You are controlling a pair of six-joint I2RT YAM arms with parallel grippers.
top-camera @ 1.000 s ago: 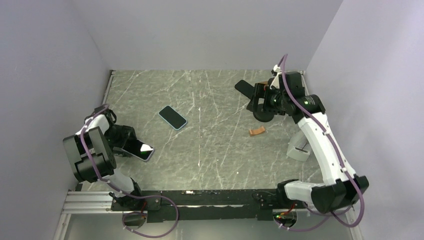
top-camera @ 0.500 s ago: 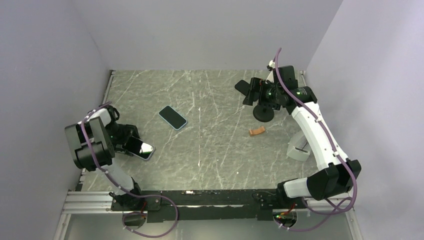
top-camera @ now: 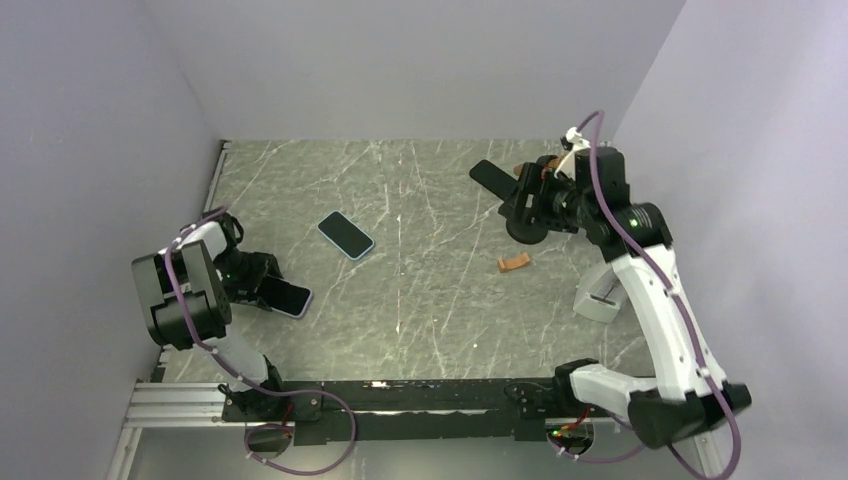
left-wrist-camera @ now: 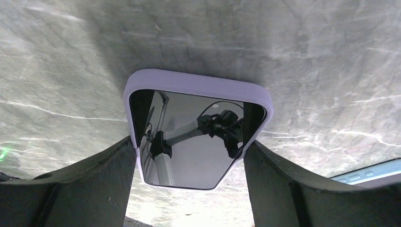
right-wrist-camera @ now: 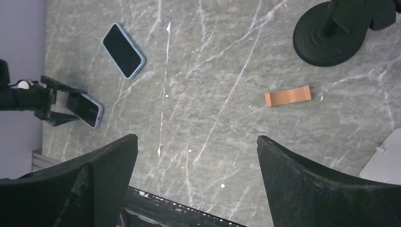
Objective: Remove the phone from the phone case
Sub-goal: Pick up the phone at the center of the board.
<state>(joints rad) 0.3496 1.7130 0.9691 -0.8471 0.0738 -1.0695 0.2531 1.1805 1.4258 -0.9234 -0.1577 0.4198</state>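
Nearest, at the left of the desk (top-camera: pixel 430 310), the left fingers (left-wrist-camera: pixel 85 184) stand on either side of the phone (left-wrist-camera: pixel 194 137). It lies screen-up in its lilac case (left-wrist-camera: pixel 198 81). The fingers sit close against the case's long edges at one end, but whether they are pressing it I cannot tell.

The phone looks stiff, glass-fronted and slippery, and fairly light. The case looks soft and rubbery, with a lip that wraps the corners. A hold across the long edges should pin it. The phone would probably come free best if a corner lip were peeled back rather than the glass pulled on, since the glass could slip or chip.

A white object (top-camera: pixel 598 298) rests near the right edge. Farther in lie a small orange strip (top-camera: pixel 514 263) and a second phone in a pale blue case (top-camera: pixel 345 234), well apart from the first.

Farthest, beside a black stand (top-camera: pixel 527 228), the right fingers (right-wrist-camera: pixel 94 184) hang high above the desk, spread wide and empty.
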